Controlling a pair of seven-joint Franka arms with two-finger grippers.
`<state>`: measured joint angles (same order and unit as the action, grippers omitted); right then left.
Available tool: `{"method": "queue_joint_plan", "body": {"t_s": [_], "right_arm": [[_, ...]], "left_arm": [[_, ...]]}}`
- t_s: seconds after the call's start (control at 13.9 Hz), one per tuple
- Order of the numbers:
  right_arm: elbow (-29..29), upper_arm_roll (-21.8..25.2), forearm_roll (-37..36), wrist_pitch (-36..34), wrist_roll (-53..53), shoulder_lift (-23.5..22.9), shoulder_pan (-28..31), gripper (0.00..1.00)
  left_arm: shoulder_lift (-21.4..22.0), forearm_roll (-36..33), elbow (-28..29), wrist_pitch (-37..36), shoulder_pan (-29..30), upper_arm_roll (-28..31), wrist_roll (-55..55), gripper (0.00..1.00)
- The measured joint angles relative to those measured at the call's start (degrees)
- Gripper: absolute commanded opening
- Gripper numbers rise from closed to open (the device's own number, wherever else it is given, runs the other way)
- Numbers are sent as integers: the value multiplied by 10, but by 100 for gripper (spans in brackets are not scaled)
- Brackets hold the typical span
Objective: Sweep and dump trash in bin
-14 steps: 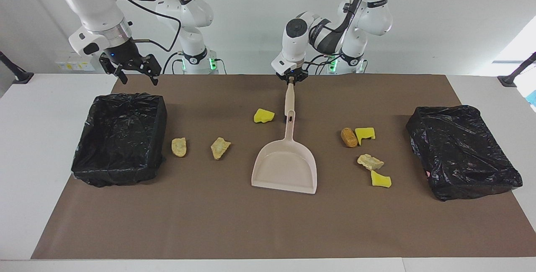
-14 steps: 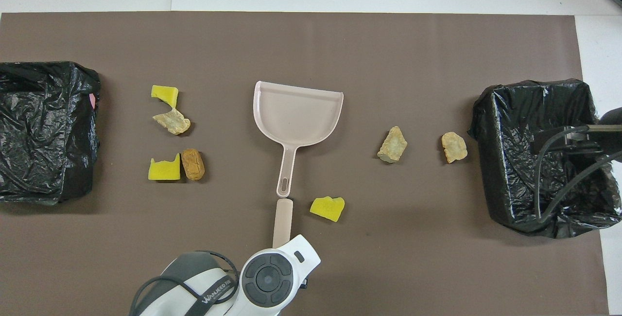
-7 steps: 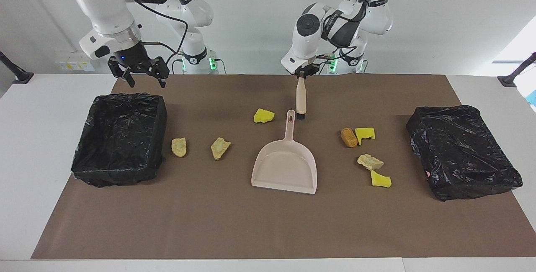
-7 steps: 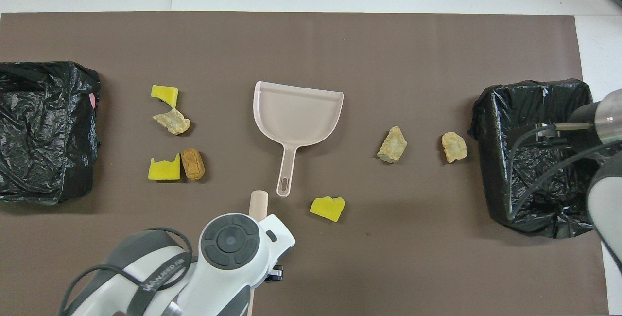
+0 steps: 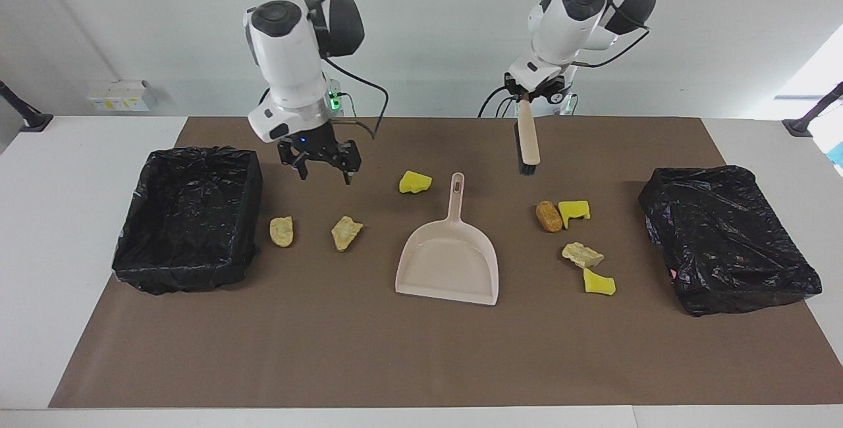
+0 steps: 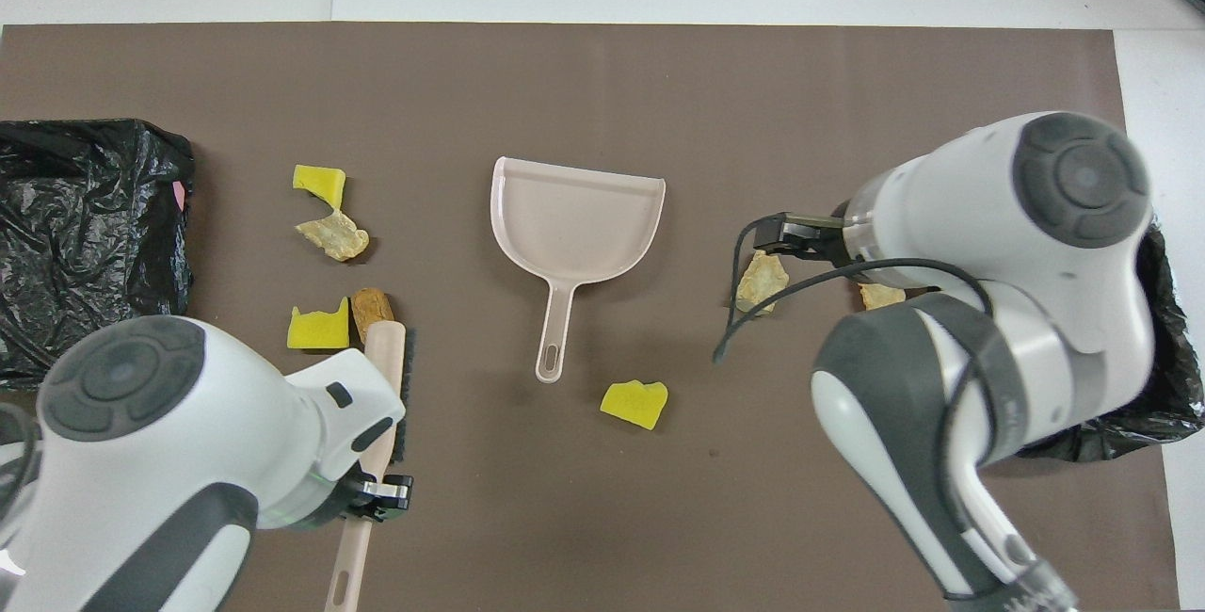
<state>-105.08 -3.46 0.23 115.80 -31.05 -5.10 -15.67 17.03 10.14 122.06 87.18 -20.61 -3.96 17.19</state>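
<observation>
My left gripper point(image 5: 531, 93) is shut on the handle of the beige brush point(image 5: 527, 138), which hangs bristles down over the mat beside a brown chunk point(image 5: 548, 215) and a yellow sponge piece point(image 5: 574, 211). Another tan chunk point(image 5: 582, 255) and sponge piece point(image 5: 599, 282) lie close by. The beige dustpan point(image 5: 448, 263) lies flat mid-mat, with a yellow sponge piece point(image 5: 415, 182) by its handle. My right gripper point(image 5: 326, 174) is open and holds nothing, over two tan chunks point(image 5: 346, 232) point(image 5: 281, 230) between the dustpan and the open black-lined bin point(image 5: 188, 217).
A second black-bagged bin point(image 5: 728, 237) stands at the left arm's end of the brown mat point(image 5: 421, 349). In the overhead view the two arms cover much of the mat nearest the robots and part of each bin.
My left gripper lifted the brush from beside the dustpan handle and carried it toward the left arm's end. My right gripper swung from above the bin's edge to over the tan chunks.
</observation>
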Motion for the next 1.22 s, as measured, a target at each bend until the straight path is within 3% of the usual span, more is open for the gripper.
{"method": "queue_joint_plan", "body": {"t_s": [0.36,0.57,0.93,1.15,1.22], "right_arm": [[5,0,-55,80,-147,-75,-101,100],[24,0,-89,91,-245,-115,-166,100],[48,1,-128,127,-330,-175,-235,100],[48,4,-129,127,-325,-177,-234,84],[48,4,-129,127,-322,-177,-234,84]], "left_arm": [[-48,-9,-32,70,127,2,-79,0],[-69,-65,-33,85,200,5,-163,0],[-90,-87,-30,85,220,4,-173,0],[-93,-87,-29,85,220,3,-173,0],[-93,-87,-29,85,220,3,-173,0]]}}
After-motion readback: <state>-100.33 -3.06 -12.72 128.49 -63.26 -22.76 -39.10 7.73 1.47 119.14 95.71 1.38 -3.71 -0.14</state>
